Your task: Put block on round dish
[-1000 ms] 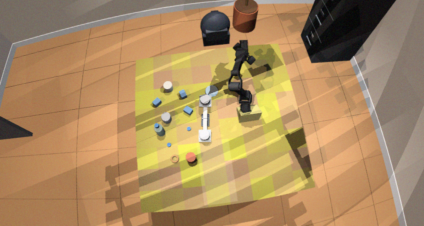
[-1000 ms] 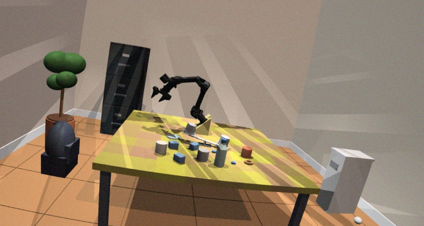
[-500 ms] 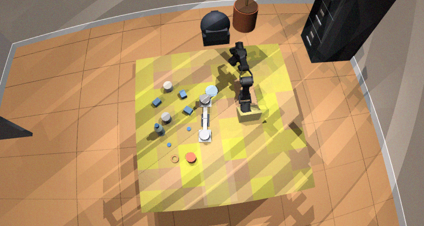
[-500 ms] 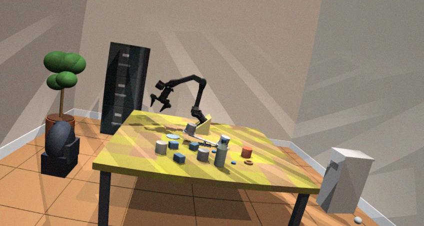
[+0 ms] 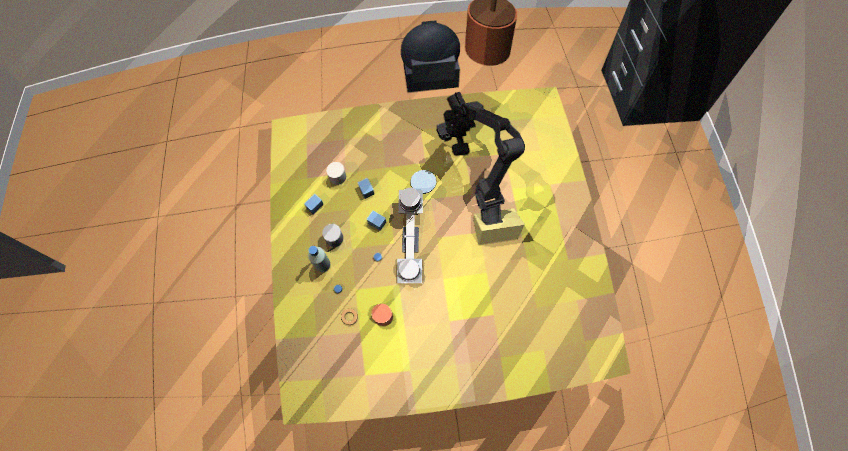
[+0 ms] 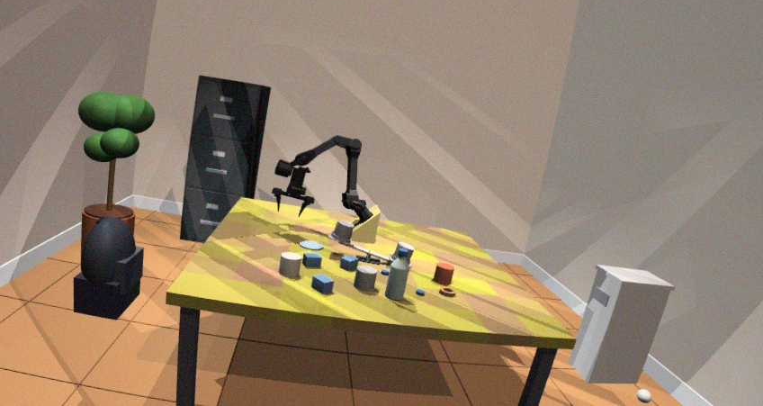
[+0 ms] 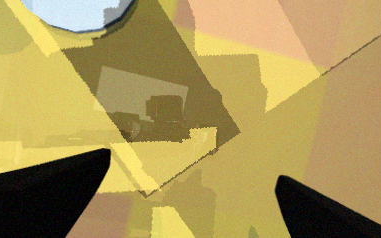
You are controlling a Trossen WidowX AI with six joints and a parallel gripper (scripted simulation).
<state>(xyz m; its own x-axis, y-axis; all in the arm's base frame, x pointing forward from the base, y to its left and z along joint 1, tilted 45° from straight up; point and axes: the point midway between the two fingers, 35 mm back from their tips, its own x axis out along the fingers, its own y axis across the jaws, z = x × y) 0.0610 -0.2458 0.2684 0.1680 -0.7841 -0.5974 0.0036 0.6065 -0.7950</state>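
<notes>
The balance (image 5: pixel 409 250) (image 6: pixel 374 254) is tilted. Its end beside the dish is high and its other end is low. One grey-white cup (image 5: pixel 409 198) (image 6: pixel 344 230) stands upside down on the high end. The matching cup (image 5: pixel 408 268) stands on the low end, partly behind the bottle in the exterior view. No block shows under either cup. The pale blue round dish (image 5: pixel 423 181) (image 6: pixel 310 245) (image 7: pixel 81 12) lies beside the high end, with nothing seen on it. My gripper (image 5: pixel 451 141) (image 6: pixel 289 213) (image 7: pixel 194 170) is open and empty, pointing down above the table beyond the dish.
Two loose cups (image 5: pixel 336 173) (image 5: pixel 332 234), blue blocks (image 5: pixel 365 187) (image 5: pixel 313 203) (image 5: pixel 375 219), a bottle (image 5: pixel 318 259) (image 6: pixel 397 280), small blue pieces (image 5: pixel 377 257) (image 5: pixel 337 288), an orange ring (image 5: pixel 342 319) and a red cylinder (image 5: pixel 381 313) (image 6: pixel 444 273) stand or lie on the balance's side away from the arm base.
</notes>
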